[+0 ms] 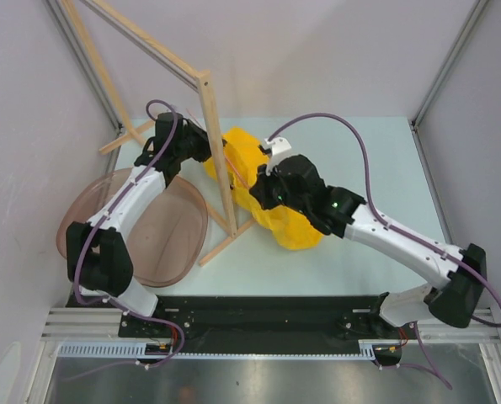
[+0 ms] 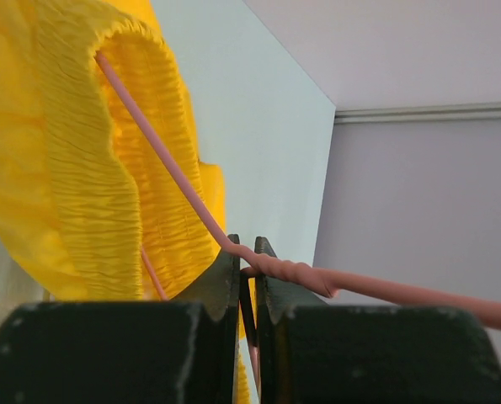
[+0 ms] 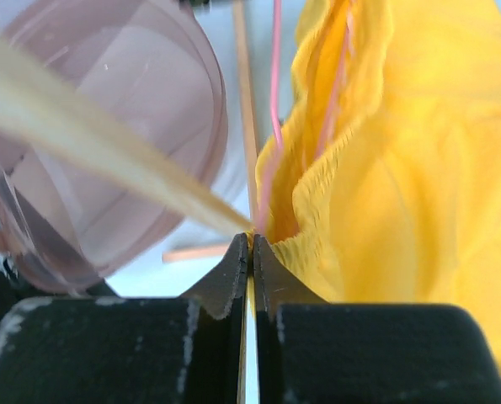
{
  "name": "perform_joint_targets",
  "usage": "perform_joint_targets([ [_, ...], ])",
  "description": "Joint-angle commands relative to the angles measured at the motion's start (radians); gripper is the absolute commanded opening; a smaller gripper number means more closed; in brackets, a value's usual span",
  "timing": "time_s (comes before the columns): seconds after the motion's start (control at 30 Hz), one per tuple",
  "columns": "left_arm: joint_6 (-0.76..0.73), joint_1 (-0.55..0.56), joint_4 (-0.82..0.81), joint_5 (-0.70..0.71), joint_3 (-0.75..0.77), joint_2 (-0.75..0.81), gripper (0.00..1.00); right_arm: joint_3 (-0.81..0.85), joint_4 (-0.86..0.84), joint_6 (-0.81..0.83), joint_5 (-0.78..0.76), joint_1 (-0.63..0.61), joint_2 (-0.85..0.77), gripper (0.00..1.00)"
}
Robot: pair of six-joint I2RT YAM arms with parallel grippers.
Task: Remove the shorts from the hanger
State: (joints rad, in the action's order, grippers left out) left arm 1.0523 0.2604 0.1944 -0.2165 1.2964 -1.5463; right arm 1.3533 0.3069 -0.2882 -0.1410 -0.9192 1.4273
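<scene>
The yellow shorts (image 1: 288, 219) hang bunched on the pink wire hanger (image 1: 236, 171) beside the wooden rack. My left gripper (image 1: 201, 135) is shut on the hanger's twisted neck (image 2: 292, 271), as the left wrist view shows (image 2: 246, 252); the ruffled waistband (image 2: 73, 168) stretches over the wire. My right gripper (image 1: 263, 192) is shut on the edge of the shorts' waistband (image 3: 317, 227), jaws pinched together on yellow fabric in the right wrist view (image 3: 250, 244). The pink wire (image 3: 275, 101) runs up beside the fabric.
A pale wooden bar rack (image 1: 212, 143) stands between the arms, its foot on the table. A translucent brown oval tub (image 1: 162, 223) sits at the left, also in the right wrist view (image 3: 90, 126). White walls close the left and right sides.
</scene>
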Motion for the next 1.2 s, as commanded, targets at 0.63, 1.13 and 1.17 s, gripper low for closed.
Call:
perform_joint_targets([
  [0.63,0.153,-0.041,-0.046,-0.208,0.163,-0.077,0.0,-0.382,-0.124,-0.089,-0.027,0.003,-0.32,0.0],
  [1.13,0.287,-0.03,-0.059,-0.35,-0.06,0.098,0.0,-0.249,-0.414,-0.104,0.132,0.206,0.008,0.0],
  [1.17,0.282,-0.03,-0.05,-0.351,-0.057,0.11,0.0,-0.24,-0.414,-0.101,0.132,0.216,0.025,0.0],
])
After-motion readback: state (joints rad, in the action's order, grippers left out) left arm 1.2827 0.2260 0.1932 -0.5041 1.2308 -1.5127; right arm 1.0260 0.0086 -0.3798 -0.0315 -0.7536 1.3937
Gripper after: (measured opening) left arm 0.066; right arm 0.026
